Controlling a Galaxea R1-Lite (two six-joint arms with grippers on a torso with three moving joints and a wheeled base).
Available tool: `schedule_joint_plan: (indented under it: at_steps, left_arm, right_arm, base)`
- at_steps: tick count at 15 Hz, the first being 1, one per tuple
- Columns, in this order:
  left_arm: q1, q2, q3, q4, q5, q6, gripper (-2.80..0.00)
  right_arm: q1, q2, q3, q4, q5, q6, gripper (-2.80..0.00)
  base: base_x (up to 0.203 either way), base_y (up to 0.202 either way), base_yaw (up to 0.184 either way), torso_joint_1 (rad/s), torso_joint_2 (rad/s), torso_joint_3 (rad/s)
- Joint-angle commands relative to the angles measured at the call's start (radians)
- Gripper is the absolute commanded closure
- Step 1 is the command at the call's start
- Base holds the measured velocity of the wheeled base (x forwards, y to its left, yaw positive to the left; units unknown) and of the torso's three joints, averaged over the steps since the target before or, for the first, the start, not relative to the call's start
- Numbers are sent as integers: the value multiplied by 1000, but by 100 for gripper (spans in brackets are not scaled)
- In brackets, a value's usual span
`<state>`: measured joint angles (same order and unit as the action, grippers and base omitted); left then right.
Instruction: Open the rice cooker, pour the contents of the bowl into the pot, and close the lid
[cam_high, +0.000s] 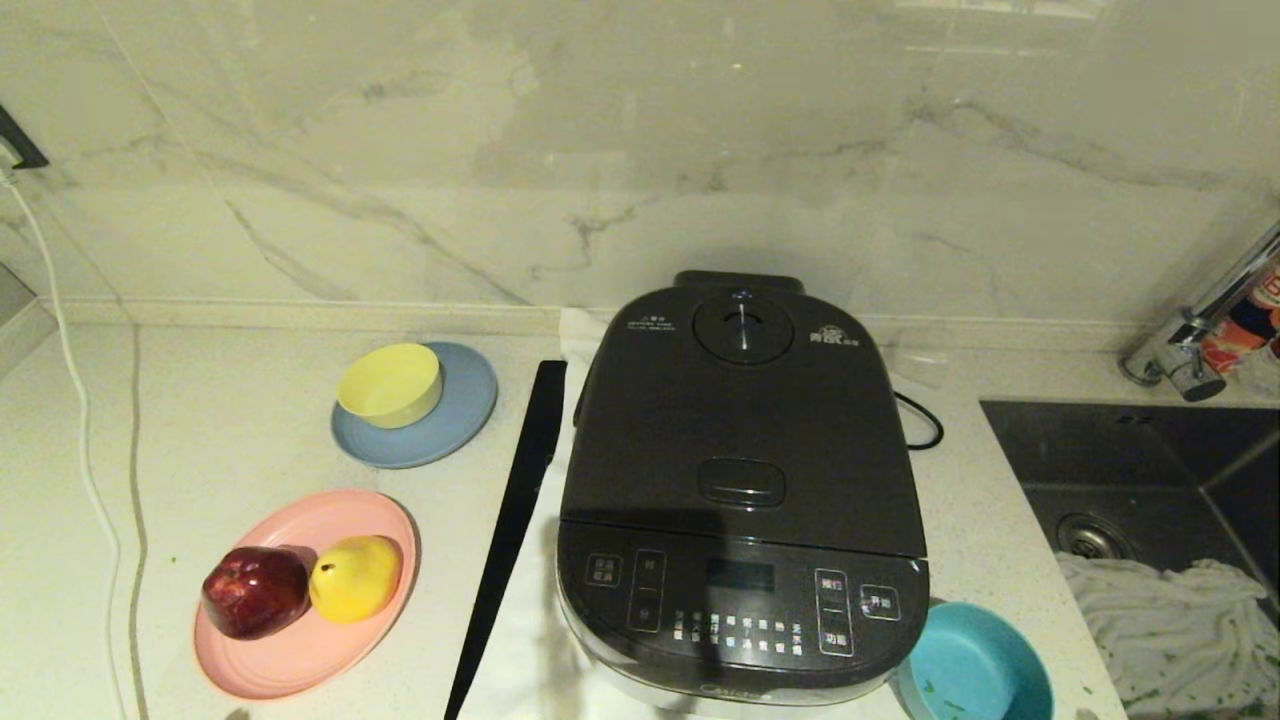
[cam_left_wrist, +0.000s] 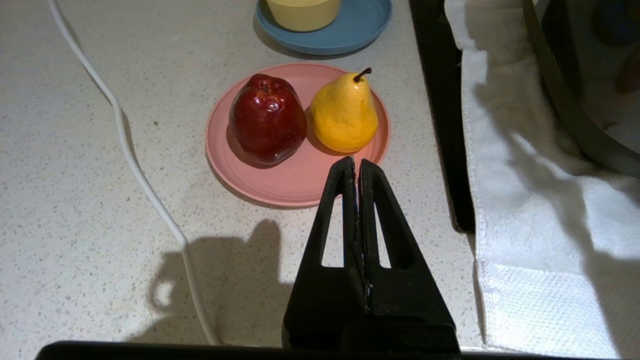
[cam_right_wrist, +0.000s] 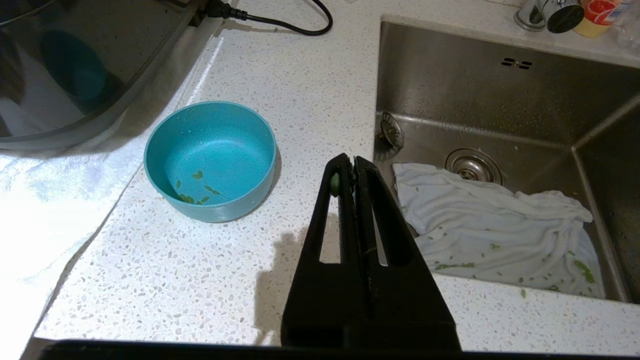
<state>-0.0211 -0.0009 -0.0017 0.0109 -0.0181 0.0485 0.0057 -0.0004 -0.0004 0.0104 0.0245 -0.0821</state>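
The dark rice cooker stands in the middle of the counter on a white towel, its lid down, so the pot is hidden. The teal bowl sits upright at the cooker's front right, also the bowl in the right wrist view. Only a few green flakes cling to its bottom. My right gripper hovers shut over the counter between bowl and sink, a green bit stuck in one finger. My left gripper is shut above the counter near the pink plate. Neither shows in the head view.
A pink plate holds a red apple and a yellow pear. A yellow bowl sits on a blue plate. A black strip lies left of the cooker. The sink at right holds a white cloth.
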Motion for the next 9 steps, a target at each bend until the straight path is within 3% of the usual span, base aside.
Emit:
schedule_joint_plan:
  at_steps: [1, 9]
  left_arm:
    - [0, -1, 0, 0, 0, 1, 0]
    - [1, -1, 0, 0, 0, 1, 0]
  right_arm:
    - [0, 3, 1, 3, 0, -1, 0]
    - [0, 3, 0, 5, 2, 2, 0]
  base:
    - [0, 0, 0, 0, 0, 0]
    - [0, 0, 0, 0, 0, 0]
